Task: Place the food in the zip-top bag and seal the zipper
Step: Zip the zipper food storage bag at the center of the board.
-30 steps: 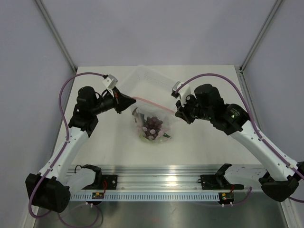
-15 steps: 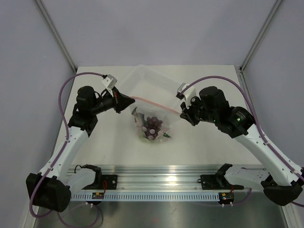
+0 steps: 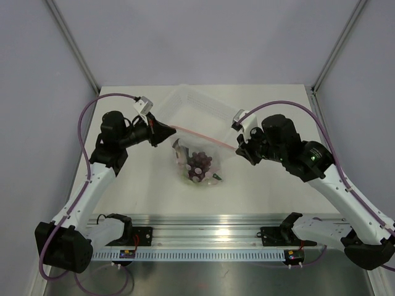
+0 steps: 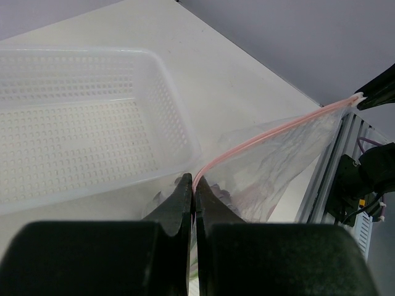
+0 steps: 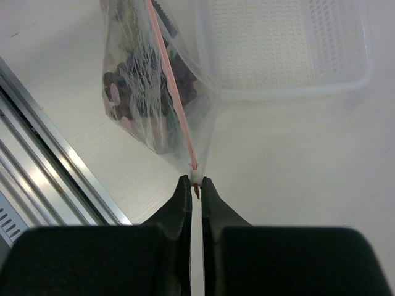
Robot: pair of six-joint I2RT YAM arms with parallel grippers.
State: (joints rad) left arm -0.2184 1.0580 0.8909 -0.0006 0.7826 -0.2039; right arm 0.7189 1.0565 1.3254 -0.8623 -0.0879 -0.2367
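Top external view — bag held at both ends of its zipper, food inside

Seen from above, the zip-top bag (image 3: 203, 161) hangs over the middle of the table (image 3: 271, 191), between the two arms. Its lower part bulges with the load and appears to rest on the surface. The zipper (image 3: 207, 138) runs as one taut pink line, slanting from upper left to lower right.

Left gripper (image 3: 169, 132): the wrist view shows the fingers pressed together with no gap. The pink strip goes in between their tips, so this gripper is clamped on the left end of the zipper.

Right gripper (image 3: 239, 147): the wrist view shows the fingers closed to a thin slit. The small whitish tab (image 5: 195, 179) at the strip's end is pinched at their tips.

Contents: the dark red grape bunch (image 3: 197, 164) sits low in the bag, clearly visible through the plastic. A trace of green (image 3: 200, 182) shows beneath it. The other items cannot be told apart through the crinkled film.

Seal: the strip reads as a single line in all three views. Whether it is pressed shut along its full length cannot be told.

Surroundings: the white perforated tray (image 3: 200, 103) lies behind the bag — its near corner sits close to the left gripper's fingers.
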